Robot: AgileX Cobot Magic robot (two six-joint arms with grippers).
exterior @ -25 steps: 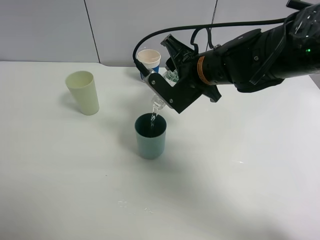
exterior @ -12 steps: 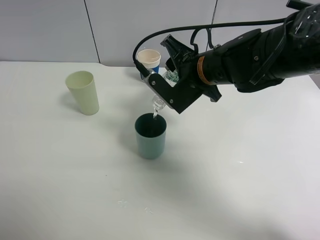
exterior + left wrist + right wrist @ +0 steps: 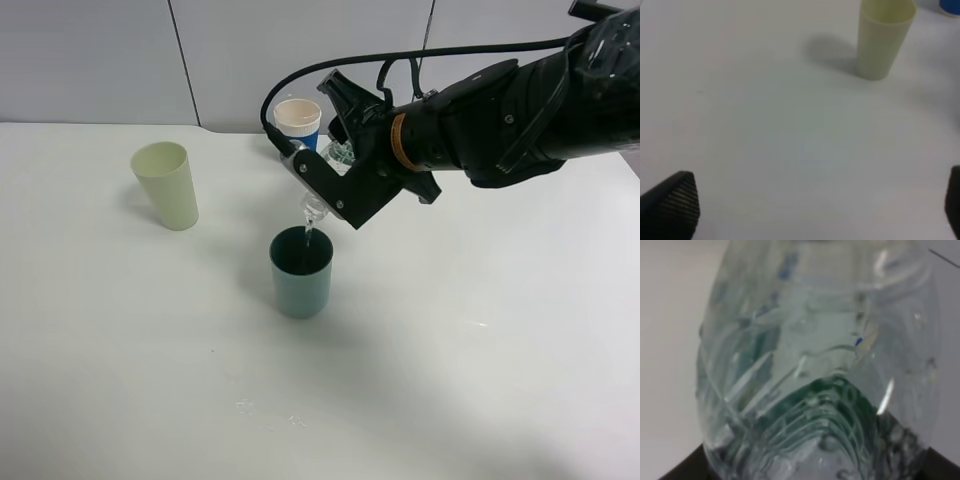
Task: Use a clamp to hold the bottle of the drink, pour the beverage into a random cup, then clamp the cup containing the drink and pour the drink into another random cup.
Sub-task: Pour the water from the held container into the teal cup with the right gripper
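Observation:
My right gripper (image 3: 335, 182), black with an angular plate, is shut on the clear bottle (image 3: 343, 153). The bottle is tipped steeply, its open neck (image 3: 314, 208) pointing down just above the teal cup (image 3: 300, 272). A thin trickle of water (image 3: 309, 232) falls from the neck into that cup. In the right wrist view the bottle (image 3: 815, 365) fills the picture, with water and green label showing through it. The pale yellow-green cup (image 3: 166, 185) stands upright at the left. My left gripper (image 3: 812, 215) is open above bare table, with the yellow-green cup (image 3: 883, 37) ahead of it.
A blue paper cup (image 3: 297, 120) with a white rim stands at the back, behind the right arm, and its edge (image 3: 950, 6) shows in the left wrist view. Small water drops (image 3: 245, 407) lie on the white table (image 3: 480, 380) in front of the teal cup.
The stream from the bottle is still a trickle. The right gripper and bottle have shifted very slightly left. The cups have not moved.

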